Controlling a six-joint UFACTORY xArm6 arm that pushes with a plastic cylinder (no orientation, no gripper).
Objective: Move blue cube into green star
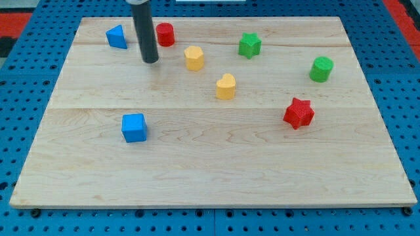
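Landmark: green star, near the board's top edge.
Blue cube: well apart, down to the star's left.
My tip: bare rod, no jaws, left of star, seemingly touching nothing.

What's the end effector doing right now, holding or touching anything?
No gripper, only a rod: my tip rests on the board between the blue triangle and red cylinder, touching nothing, far above the blue cube.
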